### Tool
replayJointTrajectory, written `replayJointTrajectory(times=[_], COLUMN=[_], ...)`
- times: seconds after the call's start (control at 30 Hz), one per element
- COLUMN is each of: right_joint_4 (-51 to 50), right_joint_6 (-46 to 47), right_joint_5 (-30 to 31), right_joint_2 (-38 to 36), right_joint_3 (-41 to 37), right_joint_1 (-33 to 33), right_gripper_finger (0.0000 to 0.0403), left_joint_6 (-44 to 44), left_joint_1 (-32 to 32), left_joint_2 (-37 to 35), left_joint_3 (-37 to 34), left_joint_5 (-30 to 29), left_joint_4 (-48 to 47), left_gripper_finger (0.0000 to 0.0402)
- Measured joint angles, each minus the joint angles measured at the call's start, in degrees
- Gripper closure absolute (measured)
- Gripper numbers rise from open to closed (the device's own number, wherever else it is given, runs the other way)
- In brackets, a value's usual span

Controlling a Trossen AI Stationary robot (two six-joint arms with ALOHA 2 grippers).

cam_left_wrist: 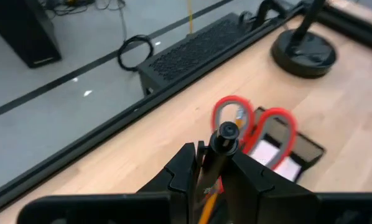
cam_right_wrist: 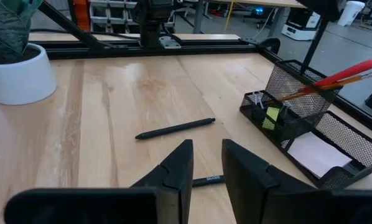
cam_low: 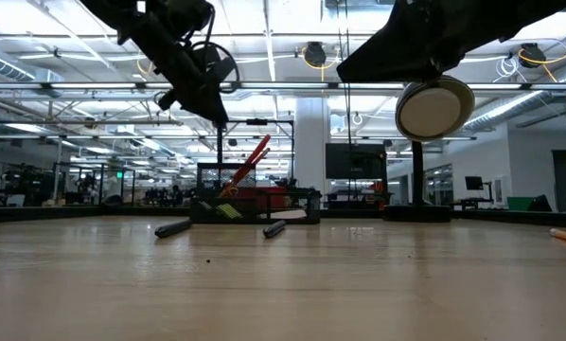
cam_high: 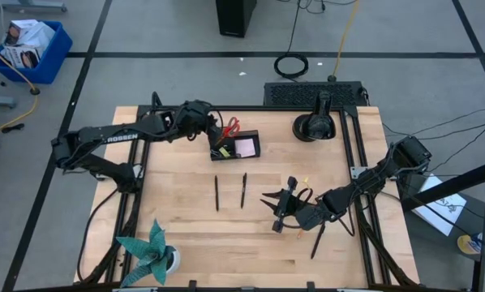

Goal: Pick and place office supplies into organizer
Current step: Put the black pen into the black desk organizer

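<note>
The black mesh organizer [cam_high: 238, 148] stands at the table's far middle. Red-handled scissors [cam_high: 230, 126] and an orange pencil [cam_right_wrist: 298, 94] stand slanting in its cup, and a pink pad [cam_high: 245, 148] lies in its tray. My left gripper [cam_high: 212, 134] hovers at the cup's left side, shut on a black pen [cam_left_wrist: 218, 149]. Two more black pens [cam_high: 216, 193] [cam_high: 243, 189] lie flat on the table nearer the front. My right gripper [cam_high: 273, 209] hangs right of them, open [cam_right_wrist: 208, 158], with nothing between its fingers. My left gripper pinches the black pen between its two fingers [cam_left_wrist: 183, 168], coming slanting down from the table's left. The pen stands nearly upright across the fingers, and its top end [cam_left_wrist: 226, 132] sticks out above them. It is clear of the table; its other end points down to the cup.
A round black base with an upright post [cam_high: 315, 126] stands at the far right. A teal paper plant in a white pot [cam_high: 153, 251] sits at the near left. Another black pen [cam_high: 317, 242] lies near the right arm. Bare wood lies between the pens and the front edge.
</note>
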Motion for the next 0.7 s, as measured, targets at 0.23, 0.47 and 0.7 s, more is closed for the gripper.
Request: replayJointTrajectory(times=[0.23, 0.47, 0.7], right_joint_4=[0.05, -0.07, -0.11], right_joint_6=[0.00, -0.01, 0.00], right_joint_5=[0.00, 0.00, 0.00], right_joint_2=[0.00, 0.00, 0.00], right_joint_3=[0.00, 0.00, 0.00], right_joint_1=[0.00, 0.00, 0.00], right_gripper_finger=[0.0328, 0.0328, 0.0328], left_joint_6=[0.83, 0.20, -0.25], left_joint_1=[-0.01, 0.02, 0.04], left_joint_2=[2.32, 6.84, 10.69], left_joint_3=[-0.02, -0.04, -0.04], left_joint_5=[-0.66, -0.37, 3.71], left_joint_4=[0.16, -0.13, -0.21], left_gripper_finger=[0.0337, 0.0337, 0.0337])
